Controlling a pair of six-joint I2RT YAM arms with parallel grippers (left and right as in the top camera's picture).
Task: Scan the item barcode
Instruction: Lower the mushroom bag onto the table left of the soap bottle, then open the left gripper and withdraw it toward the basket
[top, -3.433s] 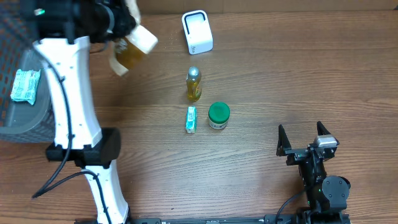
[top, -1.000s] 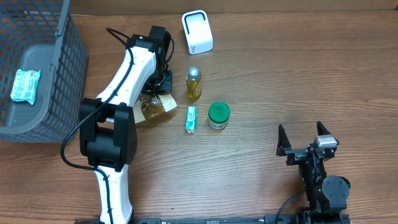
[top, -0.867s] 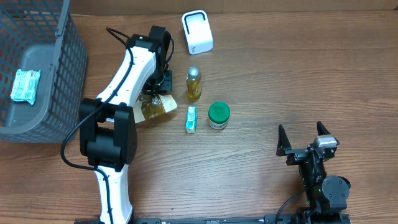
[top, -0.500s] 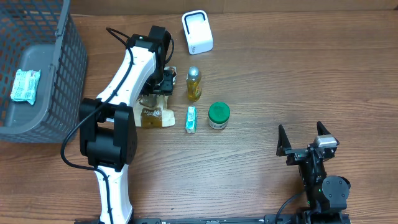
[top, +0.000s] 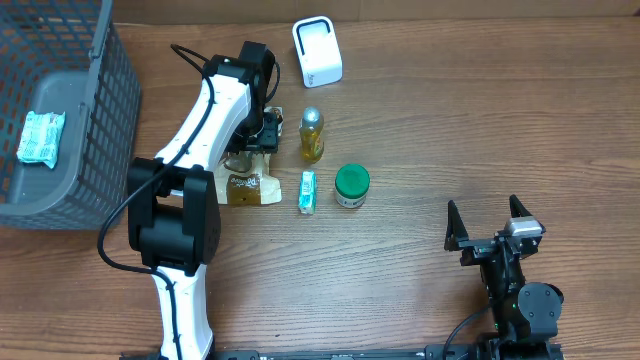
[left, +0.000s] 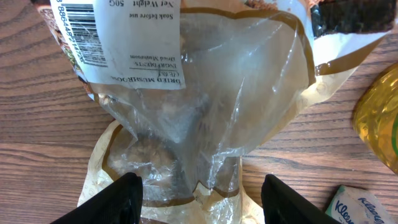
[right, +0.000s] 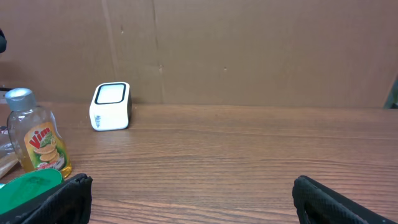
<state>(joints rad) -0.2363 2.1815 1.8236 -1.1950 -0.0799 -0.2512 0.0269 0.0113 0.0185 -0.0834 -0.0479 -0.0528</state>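
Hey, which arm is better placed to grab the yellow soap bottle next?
Left. The left gripper hovers open right beside the bottle; the right gripper sits much farther away.

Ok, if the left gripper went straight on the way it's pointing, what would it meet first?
Most likely the dried mushroom bag, lying on the table right ahead of the left gripper, whose jaws stand open; how far off is unclear.

Basket (top: 112, 70) sits at the bench's (top: 450, 120) back-left corner, scanner (top: 317, 52) by the back edge; bottle (top: 312, 137), jar (top: 351, 185), pouch (top: 245, 188) lie mid-bench.
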